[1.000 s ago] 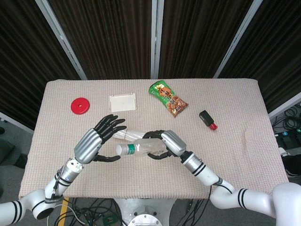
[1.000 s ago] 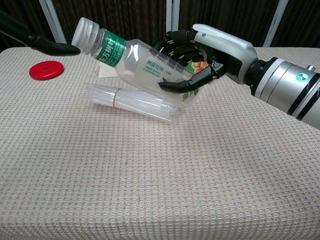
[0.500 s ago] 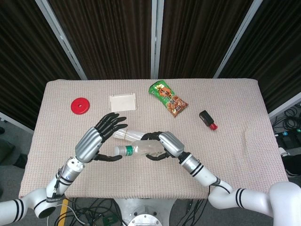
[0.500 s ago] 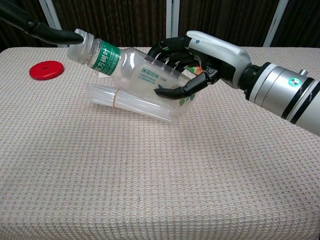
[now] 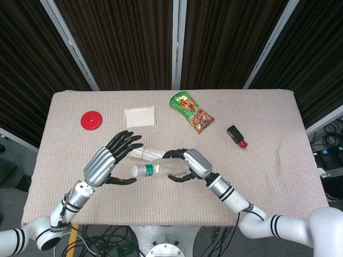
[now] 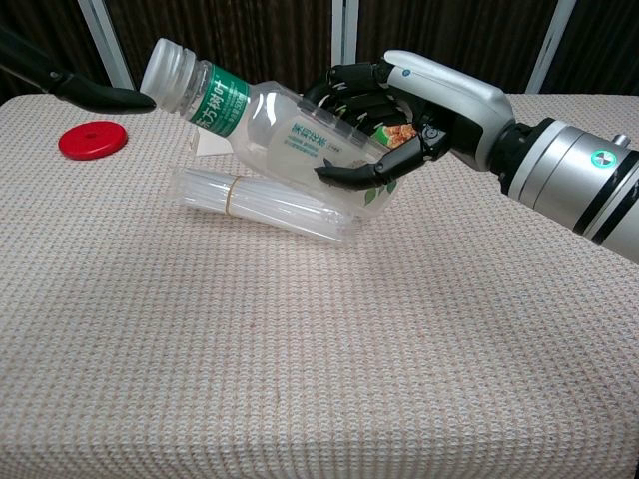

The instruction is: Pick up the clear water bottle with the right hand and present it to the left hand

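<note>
My right hand (image 5: 194,162) (image 6: 414,105) grips the base half of the clear water bottle (image 5: 159,168) (image 6: 275,125), which has a green label and a white cap. The bottle is held above the table, its neck tilted up and pointing left. My left hand (image 5: 110,160) is open beside the neck, fingers spread, thumb under the mouth. In the chest view only a dark fingertip (image 6: 95,95) of that hand shows, just left of the bottle's mouth and not touching it.
A bundle of clear straws in a wrapper (image 6: 265,206) (image 5: 140,154) lies on the cloth under the bottle. A red disc (image 5: 91,120), a white card holder (image 5: 140,116), a green snack bag (image 5: 191,111) and a small black-and-red object (image 5: 237,136) lie further back.
The bottle's neck dipped toward the left thumb and touched it half a second ago. It has since lifted back up and right, leaving a small gap. The left hand barely moved.
</note>
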